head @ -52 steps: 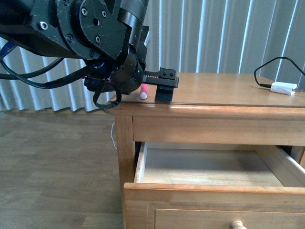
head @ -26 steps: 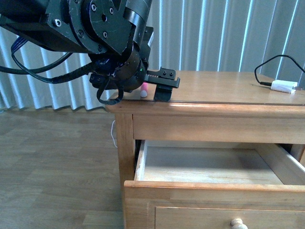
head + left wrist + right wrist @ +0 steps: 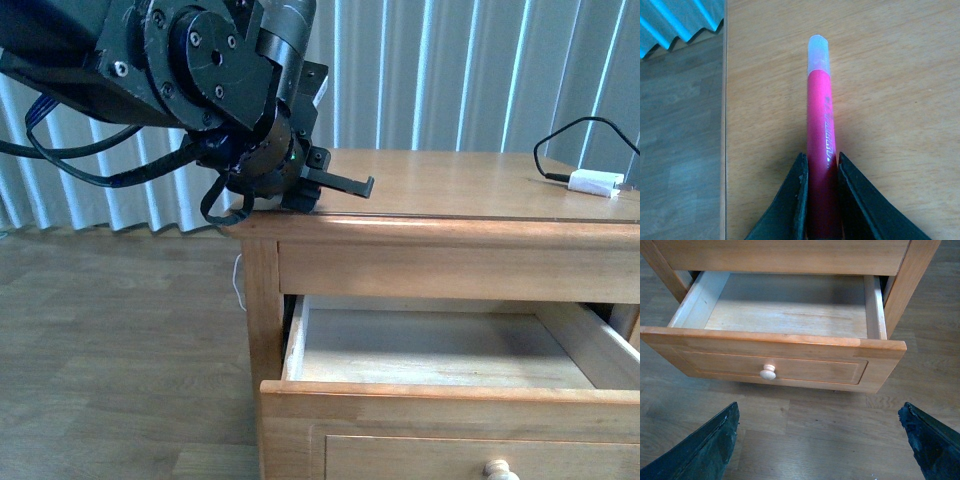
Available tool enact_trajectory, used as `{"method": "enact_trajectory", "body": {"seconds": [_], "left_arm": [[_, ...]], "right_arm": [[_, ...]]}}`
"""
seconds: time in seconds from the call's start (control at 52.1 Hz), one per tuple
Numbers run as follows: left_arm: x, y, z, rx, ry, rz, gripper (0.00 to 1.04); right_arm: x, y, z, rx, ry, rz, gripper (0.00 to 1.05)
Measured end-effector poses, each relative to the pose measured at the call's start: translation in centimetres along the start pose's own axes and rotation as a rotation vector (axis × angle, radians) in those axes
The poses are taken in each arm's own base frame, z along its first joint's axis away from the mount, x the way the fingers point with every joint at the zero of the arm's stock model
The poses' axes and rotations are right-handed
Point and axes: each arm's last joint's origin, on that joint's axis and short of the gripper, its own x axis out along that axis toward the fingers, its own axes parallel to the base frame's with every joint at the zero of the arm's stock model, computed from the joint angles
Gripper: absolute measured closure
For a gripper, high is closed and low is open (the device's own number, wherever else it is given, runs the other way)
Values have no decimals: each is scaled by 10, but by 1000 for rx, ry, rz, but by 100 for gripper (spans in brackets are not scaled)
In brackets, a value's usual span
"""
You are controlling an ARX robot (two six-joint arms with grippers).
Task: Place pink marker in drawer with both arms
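- The left arm (image 3: 190, 70) reaches in from the upper left, in front of the pale blinds (image 3: 450, 70), down to the worktop's (image 3: 470, 190) front left corner.
- The left pincer (image 3: 822, 159) is closed on the pink marker (image 3: 819, 120), one black finger pressing each side of its barrel.
- The marker's white cap points away from the pincer, close to the worktop's left edge. Whether the marker touches the wood cannot be told, and in the front view the pincer hides it.
- Below the worktop the drawer (image 3: 775, 337) is pulled out, its round knob (image 3: 768, 372) on the front panel.
- At the far right of the worktop lies a white plug (image 3: 592, 184) with a black cable.
- The right pincer (image 3: 820, 445) hangs before the drawer above the floor, its fingers spread wide and gripping nothing.
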Motion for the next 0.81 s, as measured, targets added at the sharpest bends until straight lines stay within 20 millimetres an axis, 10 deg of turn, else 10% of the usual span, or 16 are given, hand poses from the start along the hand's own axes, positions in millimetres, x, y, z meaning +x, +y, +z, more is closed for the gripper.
{"method": "enact_trajectory", "body": {"seconds": [0.48,0.806], "left_arm": [[-95,-2,-10,222,-275,-448,90],[-87,-22,-64,259,-194,-529,90]], "right_arm": [[0,0,0,0,0,0,9],[0,0,0,0,0,0,9]]}}
